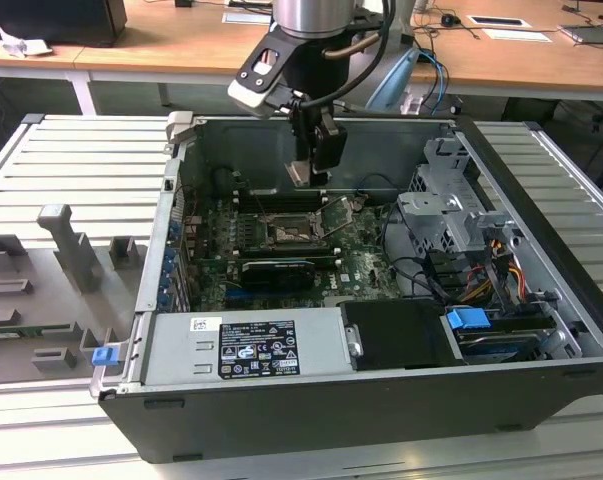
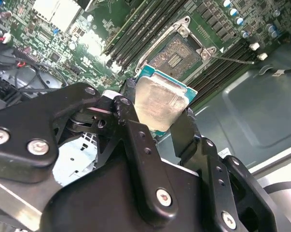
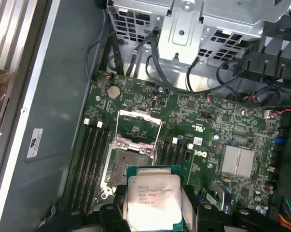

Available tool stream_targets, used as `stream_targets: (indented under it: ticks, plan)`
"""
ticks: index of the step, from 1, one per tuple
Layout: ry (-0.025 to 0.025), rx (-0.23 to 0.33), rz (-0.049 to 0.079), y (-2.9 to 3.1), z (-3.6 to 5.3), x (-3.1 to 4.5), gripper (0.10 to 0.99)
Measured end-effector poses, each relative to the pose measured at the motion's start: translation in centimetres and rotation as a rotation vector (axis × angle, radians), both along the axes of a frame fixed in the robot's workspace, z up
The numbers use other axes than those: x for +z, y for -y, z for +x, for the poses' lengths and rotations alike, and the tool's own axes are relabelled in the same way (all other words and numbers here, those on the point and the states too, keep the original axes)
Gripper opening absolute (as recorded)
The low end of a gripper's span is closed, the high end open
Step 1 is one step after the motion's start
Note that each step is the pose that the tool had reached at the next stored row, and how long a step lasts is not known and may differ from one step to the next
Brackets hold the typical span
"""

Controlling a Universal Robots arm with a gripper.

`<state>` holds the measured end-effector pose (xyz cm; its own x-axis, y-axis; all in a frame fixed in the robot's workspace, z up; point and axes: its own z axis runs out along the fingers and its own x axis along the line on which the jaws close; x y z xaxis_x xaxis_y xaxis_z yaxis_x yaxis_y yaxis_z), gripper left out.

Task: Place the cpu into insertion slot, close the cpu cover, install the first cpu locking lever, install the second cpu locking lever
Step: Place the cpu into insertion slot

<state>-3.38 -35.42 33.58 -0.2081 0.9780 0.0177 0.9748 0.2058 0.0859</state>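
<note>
My gripper (image 2: 157, 116) is shut on the cpu (image 2: 159, 102), a flat square chip with a dull silvery top and a green edge. One black finger (image 2: 127, 113) presses each side of it. In the exterior view the gripper (image 1: 307, 176) hangs inside the open computer case with the cpu (image 1: 300, 173) a little above the motherboard, over the far side of the insertion slot (image 1: 285, 233). In the first wrist view the cpu (image 3: 152, 200) sits just short of the bare insertion slot (image 3: 130, 165). The cpu cover (image 3: 138, 126), a thin silvery frame, lies flipped open beyond the slot.
Memory slots (image 3: 90, 159) flank the socket. A long black card (image 1: 277, 271) lies in front of it. A metal drive cage (image 1: 451, 215) with cables fills the exterior view's right. The power supply (image 1: 246, 345) sits at the case front. Grey fixtures (image 1: 66, 250) stand outside on the exterior view's left.
</note>
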Motion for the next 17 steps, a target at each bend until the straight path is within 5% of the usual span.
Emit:
stream_targets:
  ticks: [17]
  plan:
    - [0.0000,-0.186,0.000,0.00,0.00,-0.21,0.533]
